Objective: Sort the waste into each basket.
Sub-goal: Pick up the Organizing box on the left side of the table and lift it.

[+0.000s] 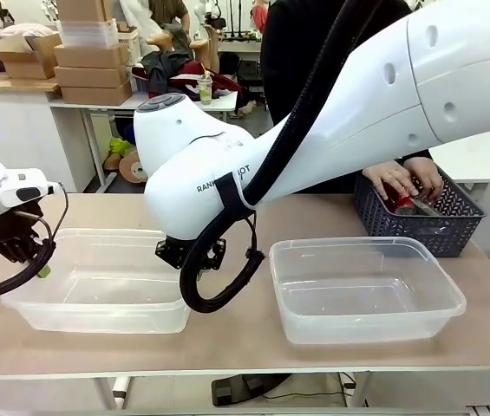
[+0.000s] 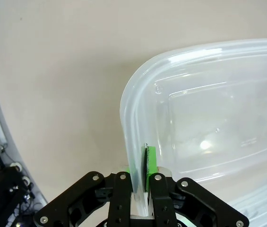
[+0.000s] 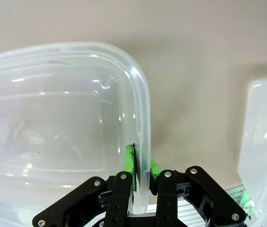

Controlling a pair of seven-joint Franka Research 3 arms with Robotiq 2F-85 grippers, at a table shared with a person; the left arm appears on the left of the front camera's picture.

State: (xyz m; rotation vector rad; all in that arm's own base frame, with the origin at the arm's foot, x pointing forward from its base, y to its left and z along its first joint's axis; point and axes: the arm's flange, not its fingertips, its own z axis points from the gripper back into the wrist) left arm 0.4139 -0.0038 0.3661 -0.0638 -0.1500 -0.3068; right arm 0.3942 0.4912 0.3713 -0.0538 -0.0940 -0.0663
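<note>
Two clear tubs stand empty on the table: the left tub (image 1: pixel 97 286) and the right tub (image 1: pixel 366 290). My left gripper (image 1: pixel 41 264) is shut on the left tub's left rim; in the left wrist view the green pads (image 2: pixel 150 163) pinch that tub's wall (image 2: pixel 133 123). My right gripper (image 1: pixel 188 251), reaching across the middle, is shut on the same tub's right rim (image 3: pixel 140 113). A red can (image 1: pixel 403 203) lies in the dark lattice basket (image 1: pixel 418 227), under the person's hands (image 1: pixel 401 180).
The dark lattice basket sits at the far right of the table, behind the right tub. My right arm's big white link (image 1: pixel 314 130) crosses above the table's middle. The right tub's edge (image 3: pixel 265 142) shows to the right in the right wrist view.
</note>
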